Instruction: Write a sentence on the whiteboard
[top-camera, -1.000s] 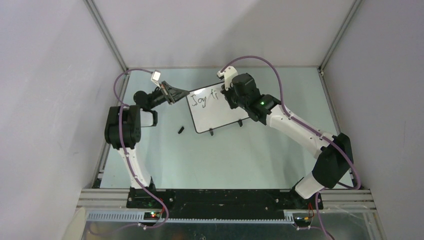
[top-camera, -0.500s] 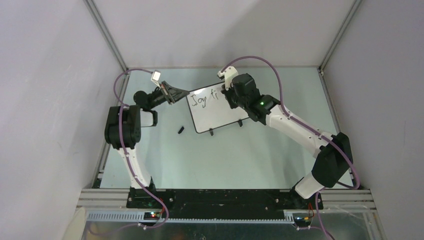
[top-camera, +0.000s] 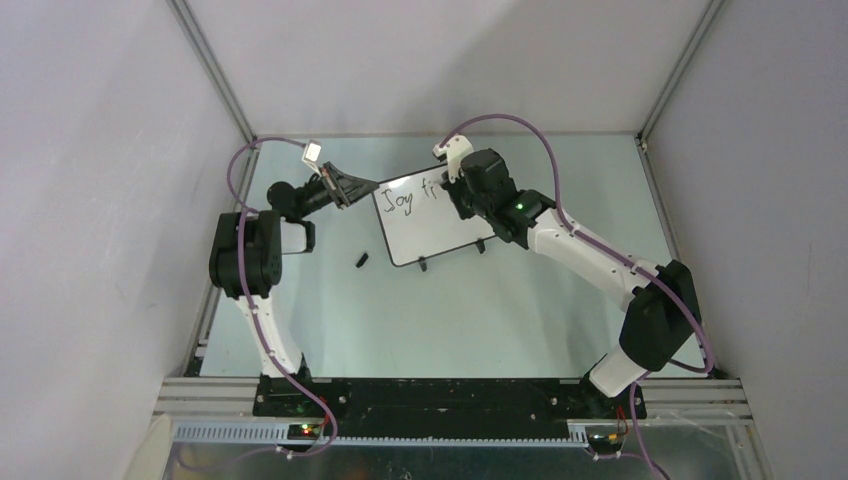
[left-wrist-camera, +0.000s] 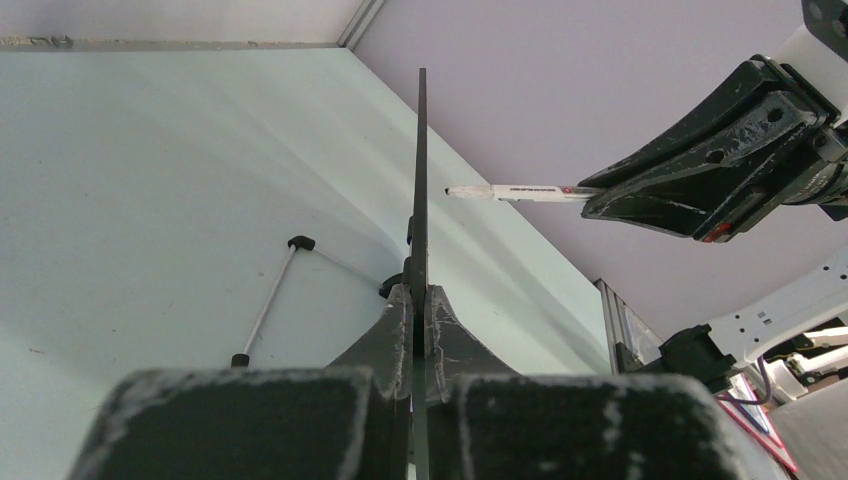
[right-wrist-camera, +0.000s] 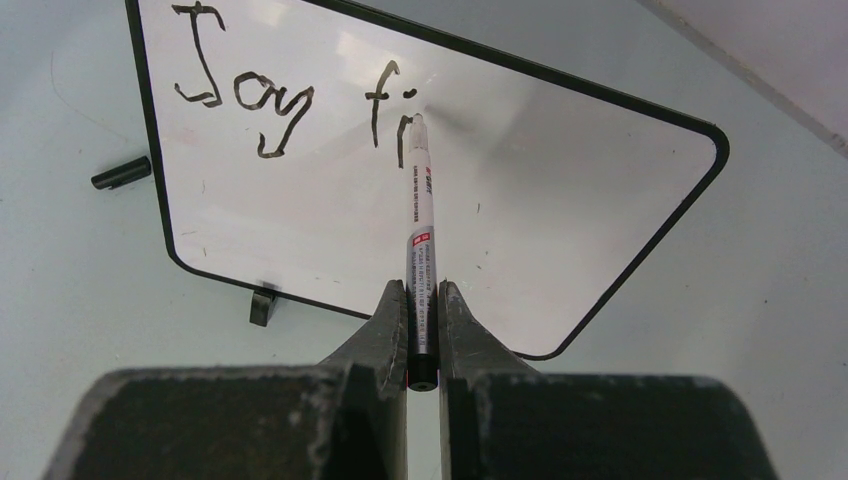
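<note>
Cap: a small black cap (top-camera: 362, 260) lies on the smooth pale table (top-camera: 480, 310), near the board's left corner.
Board: the whiteboard (right-wrist-camera: 560, 230) stands tilted mid-table on two small feet; glossy white face, thin black frame, rounded corners.
Handling: I judge it light, stiff and slippery, so I pinch the frame edge.
Left claw: the left gripper (left-wrist-camera: 418, 297) is clamped on the board's left edge.
Right claw: the right gripper (right-wrist-camera: 422, 300) is squeezed on a slim white marker (right-wrist-camera: 418, 230).
Tip: by the "i"; I can't tell whether it touches.
Writing: the sentence (right-wrist-camera: 260, 100) reads "Joy fi", unfinished.
</note>
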